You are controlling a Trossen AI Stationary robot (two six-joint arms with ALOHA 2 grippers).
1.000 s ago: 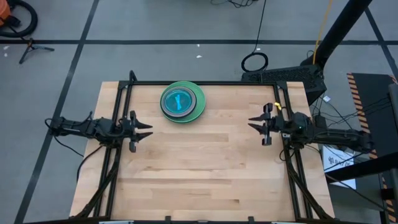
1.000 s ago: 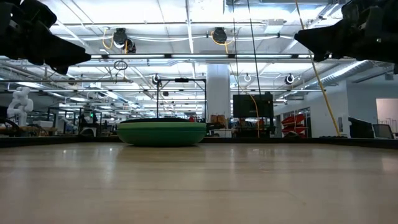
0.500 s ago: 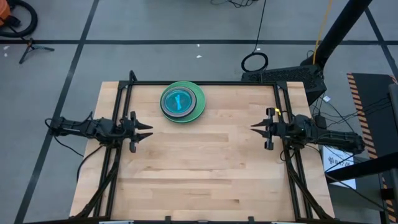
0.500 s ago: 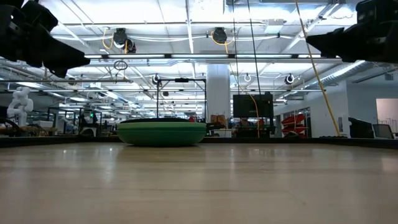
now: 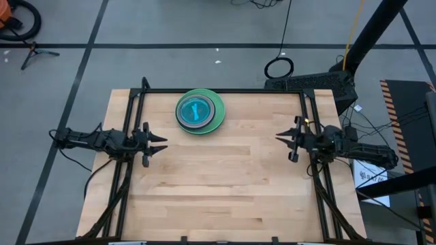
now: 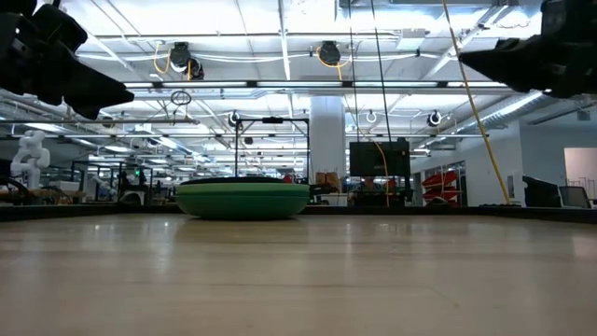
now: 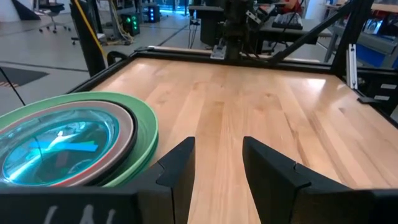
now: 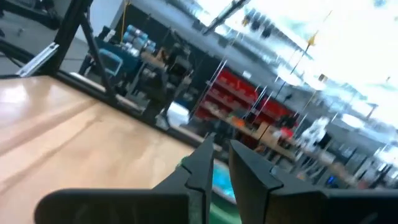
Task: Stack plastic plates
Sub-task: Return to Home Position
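Sitting near the far edge of the pale wooden worktop (image 5: 225, 184), left of its middle, the stack of round plastic plates (image 5: 199, 111) has a large mint green plate (image 5: 218, 112) at the bottom and a small translucent blue plate (image 5: 194, 110) on top. The left gripper (image 5: 162, 143) hangs over the left edge and the right gripper (image 5: 278, 138) over the right edge, both raised, well apart from the stack, the left's fingers parted, the right's closed, both grasping nothing. A black metal frame (image 5: 225, 91) borders the worktop; beyond lie a grey floor (image 5: 170, 27) and a hall with a white pillar (image 6: 326, 140).

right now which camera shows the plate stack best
The high view: looking straight down on the plate stack, it shows green rim, grey ring and blue top whole. Low view shows only its side; left wrist view crops it; right wrist view catches a sliver.
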